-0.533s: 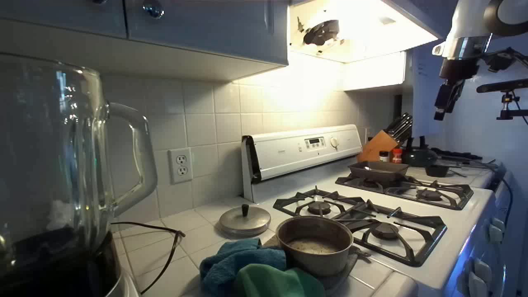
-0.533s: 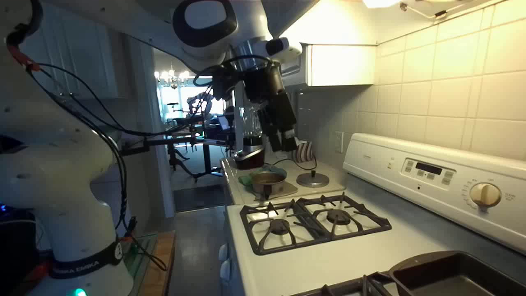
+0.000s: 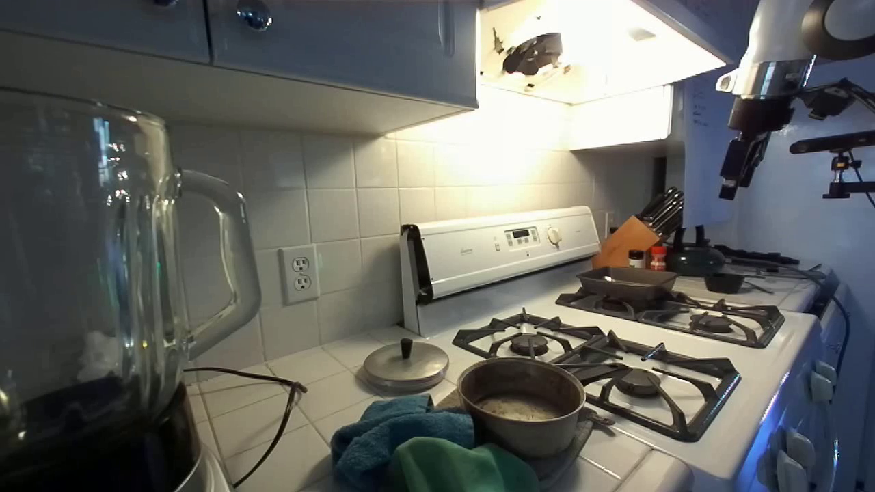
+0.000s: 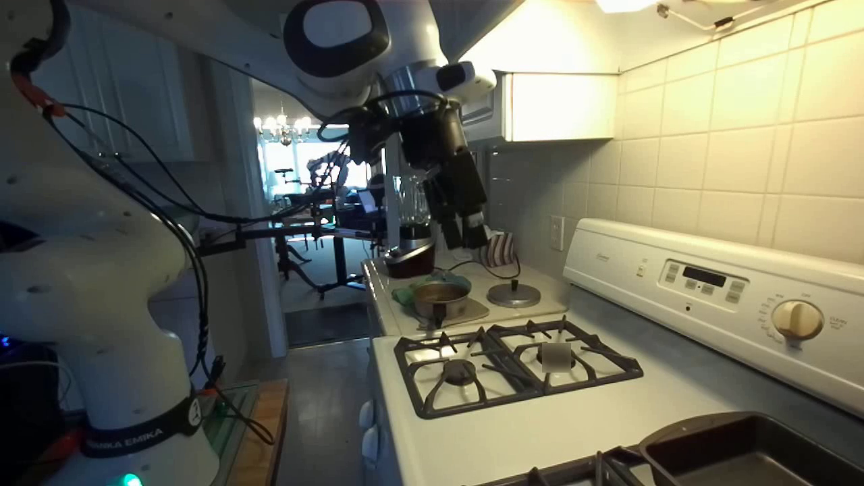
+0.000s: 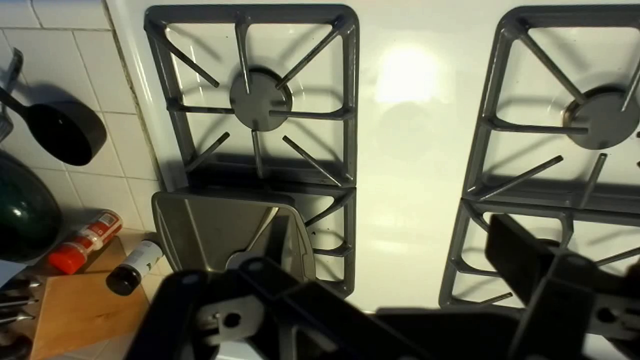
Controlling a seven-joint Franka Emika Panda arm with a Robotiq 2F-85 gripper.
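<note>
Gripper (image 4: 464, 236) spread wide, nothing held, above stove (image 5: 405, 190); baking pan (image 5: 215, 225) lower, toward knife block (image 3: 625, 242), on grate (image 5: 350, 220) at stove's back corner.

The arm (image 4: 101, 263) is rounded and white. It wears a black band (image 4: 142, 430) with pale capitals (image 4: 125, 440) ending "ANKA EMIKA" and a round emblem (image 4: 195, 410); below the band glows a green light (image 4: 131, 480). Black cables (image 4: 202, 297) loop above the band and down beside it. Well above the band come an orange-red wrap (image 4: 54, 109), a silvery collar (image 4: 405, 78) and a black tool (image 4: 464, 236) with holed metal plates (image 5: 250, 310).
</note>
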